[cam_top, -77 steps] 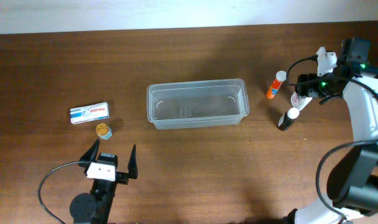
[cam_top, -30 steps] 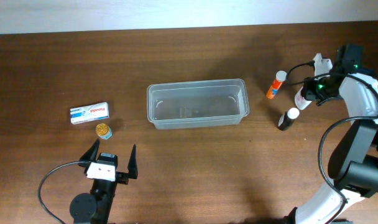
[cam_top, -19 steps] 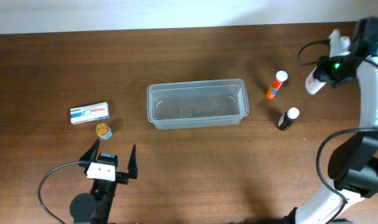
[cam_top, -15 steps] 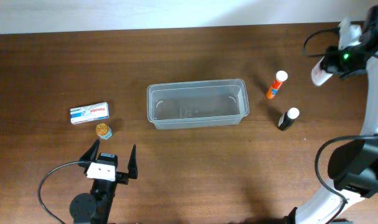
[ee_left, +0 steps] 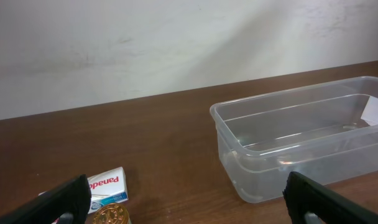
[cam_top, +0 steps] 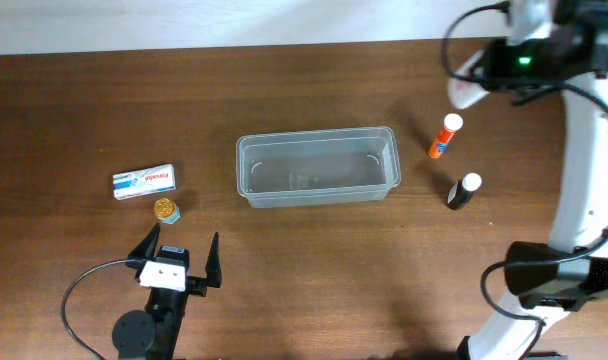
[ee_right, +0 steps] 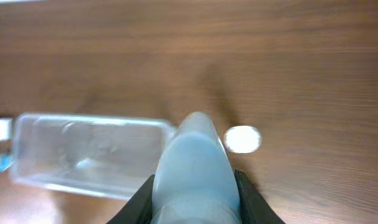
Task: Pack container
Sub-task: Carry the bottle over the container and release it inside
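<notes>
The clear container [cam_top: 314, 165] stands empty at mid-table, seen also in the left wrist view [ee_left: 301, 140] and in the right wrist view [ee_right: 83, 155]. My right gripper [cam_top: 496, 66] hangs high over the far right of the table, shut on a pale white bottle [cam_top: 469, 86]. In the right wrist view that bottle [ee_right: 195, 168] fills the gap of the right gripper [ee_right: 196, 208], above the container's right end. My left gripper [cam_top: 180, 255] rests open near the front left, nothing between its fingers [ee_left: 64, 198].
An orange bottle with a white cap [cam_top: 444, 137] and a black bottle with a white cap [cam_top: 463, 190] lie right of the container. A white Panadol box [cam_top: 143, 181] and a small gold-lidded jar [cam_top: 166, 210] sit at the left, just ahead of the left gripper.
My right gripper has lifted the white bottle off the table at the right and carried it up and leftward toward the far edge. The left arm has stayed still.
</notes>
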`<state>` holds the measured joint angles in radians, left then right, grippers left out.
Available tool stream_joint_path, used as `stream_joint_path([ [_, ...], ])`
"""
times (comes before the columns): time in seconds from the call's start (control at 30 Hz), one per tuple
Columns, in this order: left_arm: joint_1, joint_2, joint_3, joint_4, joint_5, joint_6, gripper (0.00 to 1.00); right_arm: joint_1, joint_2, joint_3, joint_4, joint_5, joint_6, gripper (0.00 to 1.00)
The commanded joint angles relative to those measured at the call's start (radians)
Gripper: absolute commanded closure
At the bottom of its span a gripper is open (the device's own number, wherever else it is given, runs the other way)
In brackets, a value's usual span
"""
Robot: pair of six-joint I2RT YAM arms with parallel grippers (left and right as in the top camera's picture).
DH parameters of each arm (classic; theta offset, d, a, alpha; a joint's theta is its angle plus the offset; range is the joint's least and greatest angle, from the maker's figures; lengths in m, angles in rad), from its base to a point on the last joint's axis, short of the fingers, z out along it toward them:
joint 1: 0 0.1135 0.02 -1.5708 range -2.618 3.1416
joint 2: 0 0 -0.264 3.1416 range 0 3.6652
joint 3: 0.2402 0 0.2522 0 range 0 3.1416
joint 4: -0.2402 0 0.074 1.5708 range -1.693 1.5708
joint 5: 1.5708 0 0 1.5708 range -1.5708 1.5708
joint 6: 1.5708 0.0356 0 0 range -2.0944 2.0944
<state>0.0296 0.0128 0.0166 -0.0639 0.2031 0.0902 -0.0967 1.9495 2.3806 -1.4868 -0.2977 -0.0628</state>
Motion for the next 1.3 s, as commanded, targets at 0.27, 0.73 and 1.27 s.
stream_joint_path([
  [0.27, 0.006, -0.007, -0.008, 0.002, 0.014, 0.016, 0.00, 0.243, -0.019, -0.059, -0.025, 0.012, 0.092, 0.84],
  [0.73, 0.006, -0.007, -0.008, 0.002, 0.014, 0.016, 0.00, 0.301, -0.017, -0.457, 0.217, 0.073, 0.105, 0.83],
  [1.27, 0.006, -0.007, -0.008, 0.002, 0.014, 0.016, 0.00, 0.314, -0.011, -0.727, 0.548, 0.189, 0.133, 0.83],
])
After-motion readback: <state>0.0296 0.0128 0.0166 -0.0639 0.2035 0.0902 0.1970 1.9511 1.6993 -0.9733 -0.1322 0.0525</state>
